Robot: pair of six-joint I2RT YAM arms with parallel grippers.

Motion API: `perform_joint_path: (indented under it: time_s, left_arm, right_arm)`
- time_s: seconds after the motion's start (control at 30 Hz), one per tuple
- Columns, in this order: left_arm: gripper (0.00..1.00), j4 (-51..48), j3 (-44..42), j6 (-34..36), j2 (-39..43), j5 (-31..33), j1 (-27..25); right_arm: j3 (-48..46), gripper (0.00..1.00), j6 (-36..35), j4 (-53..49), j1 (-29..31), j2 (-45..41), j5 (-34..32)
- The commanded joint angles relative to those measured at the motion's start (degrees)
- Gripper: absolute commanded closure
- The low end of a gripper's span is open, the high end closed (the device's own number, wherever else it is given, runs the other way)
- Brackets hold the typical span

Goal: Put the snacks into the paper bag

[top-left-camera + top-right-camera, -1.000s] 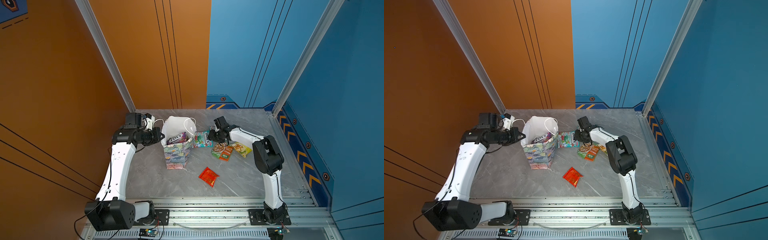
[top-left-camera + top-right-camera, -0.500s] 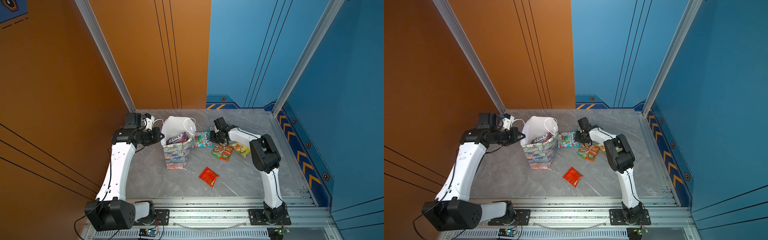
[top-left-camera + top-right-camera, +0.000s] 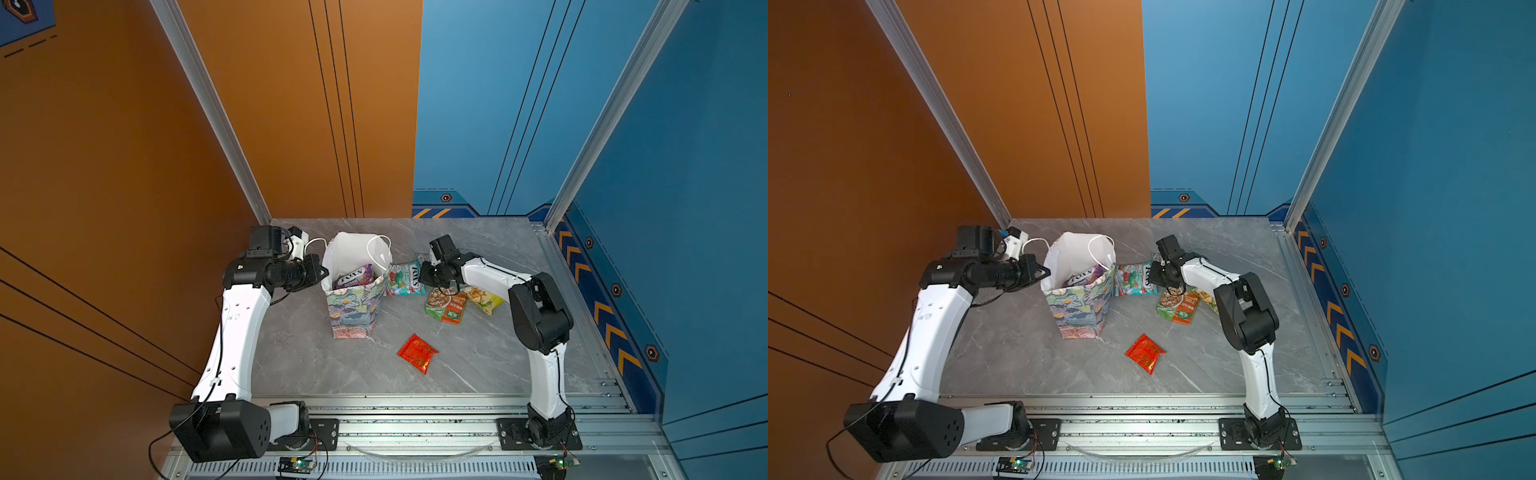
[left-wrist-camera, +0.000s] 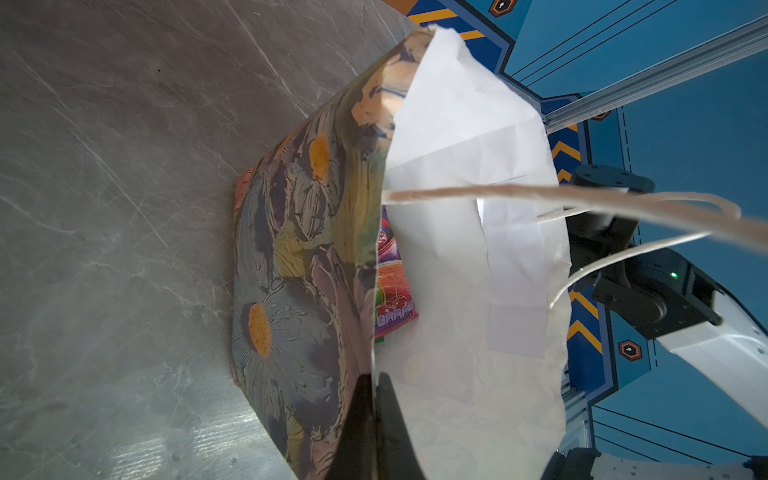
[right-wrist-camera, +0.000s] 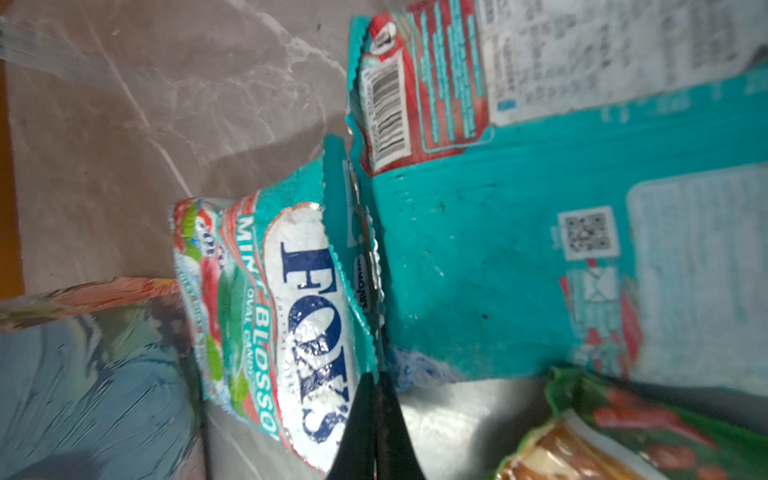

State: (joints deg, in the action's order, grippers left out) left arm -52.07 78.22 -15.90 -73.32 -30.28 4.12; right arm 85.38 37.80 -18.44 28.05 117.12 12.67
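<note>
Right wrist view shows the right gripper clamped on the crimped edge of the teal packet, which lies flat on the table against the foot of the paper bag. In both top views the bag stands to the left of that gripper, and the packet's long axis runs from the jaws towards it, so the right arm is nearer and the carry looks short but must clear the rim. Only this wrist view reveals a 2nd teal packet, back up, overlapping the 1st. The left wrist view shows the left gripper pinched on the bag's rim, with a purple packet already inside.
</note>
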Motion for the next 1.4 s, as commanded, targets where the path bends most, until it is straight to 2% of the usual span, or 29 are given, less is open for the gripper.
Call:
perform_joint_path:
  time_s: [0.0,0.23,0.43,0.47,0.53,0.63,0.97,1.37]
  left_arm:
    - [1.0,1.68,-0.26,0.17,1.16,-1.93,0.44]
    - [1.0,1.71,-0.08,0.12,1.16,-2.17,0.36]
    - [1.0,1.7,-0.17,0.17,1.32,-2.33,0.27]
    - [1.0,1.71,-0.17,0.17,1.39,-2.45,0.36]
    - [1.0,1.66,-0.14,0.17,1.5,-2.48,0.32]
    - [1.0,1.71,-0.12,0.1,1.52,-2.42,0.36]
    - [1.0,1.68,0.0,0.15,1.36,-2.51,0.27]
    - [1.0,1.78,-0.12,0.08,1.54,-2.5,0.11]
  right_arm:
    - [-3.64,1.0,2.92,4.52,1.12,-6.25,-0.49]
    - [-9.68,1.0,5.45,7.41,3.04,-10.72,-2.61]
    - [-13.38,0.99,7.44,9.76,4.48,-10.38,-2.89]
    - [-13.77,0.96,7.68,9.95,4.67,-10.29,-2.97]
    - [-14.76,0.8,8.25,10.38,5.26,-10.49,-3.34]
    - [-16.51,0.67,8.89,11.13,5.61,-11.74,-4.05]
    - [-23.94,0.64,10.35,12.73,6.28,-16.82,-5.98]
    - [-25.68,0.68,11.23,16.72,6.15,-12.26,-4.61]
